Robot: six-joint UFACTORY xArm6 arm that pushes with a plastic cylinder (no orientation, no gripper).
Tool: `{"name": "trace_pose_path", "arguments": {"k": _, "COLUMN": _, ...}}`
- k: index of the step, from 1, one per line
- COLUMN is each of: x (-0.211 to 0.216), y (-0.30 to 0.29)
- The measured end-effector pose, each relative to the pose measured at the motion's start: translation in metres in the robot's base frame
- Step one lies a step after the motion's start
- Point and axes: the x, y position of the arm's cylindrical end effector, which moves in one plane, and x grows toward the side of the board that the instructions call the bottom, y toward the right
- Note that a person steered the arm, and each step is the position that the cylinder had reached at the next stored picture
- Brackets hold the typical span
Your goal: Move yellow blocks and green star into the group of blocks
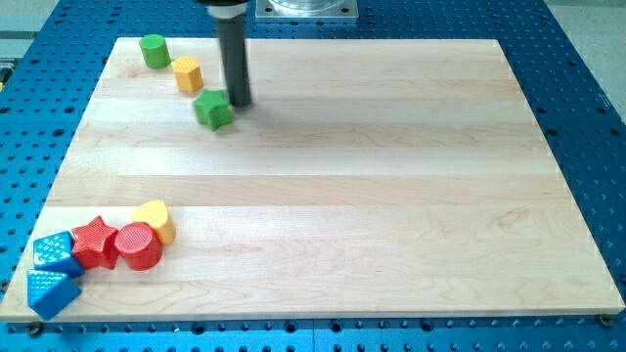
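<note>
Robotics lab, blue perforated bench (577,78), wooden board (391,196)

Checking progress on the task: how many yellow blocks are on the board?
2: one yellow block near the view's top left, one yellow block touching the red cylinder at bottom left.
</note>
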Motion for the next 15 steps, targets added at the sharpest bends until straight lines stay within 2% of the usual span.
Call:
{"name": "trace_pose_path", "arguments": {"k": 1, "x": 0.039, "y": -0.024}}
{"name": "trace_pose_path", "arguments": {"k": 2, "x": 0.024, "y": -0.03}}
{"name": "trace_pose_path", "arguments": {"k": 3, "x": -0.011, "y": -0.047}}
{"name": "trace_pose_path", "arguments": {"k": 4, "x": 0.027, "y": -0.072}}
{"name": "trace_pose_path", "arguments": {"k": 6, "x": 0.127, "y": -0.085}}
{"name": "trace_pose_path", "arguments": {"k": 7, "x": 0.127, "y": -0.076}}
{"name": "trace_pose_path", "arguments": {"k": 8, "x": 0.086, "y": -0.037}}
{"name": "trace_pose_path", "arguments": {"k": 9, "x": 0.099, "y": 0.033}}
{"name": "trace_pose_path", "arguments": {"k": 10, "x": 0.118, "y": 0.065}}
{"name": "trace_pose_path", "arguments": {"k": 11, "x": 0.115, "y": 0.045}}
{"name": "trace_pose_path", "arguments": {"k": 12, "x": 0.112, "y": -0.009}}
{"name": "trace_pose_path", "arguments": {"k": 13, "x": 0.112, "y": -0.022}}
{"name": "trace_pose_path", "arguments": {"k": 14, "x": 0.085, "y": -0.029}}
{"name": "trace_pose_path", "arguments": {"k": 15, "x": 0.109, "y": -0.054}}
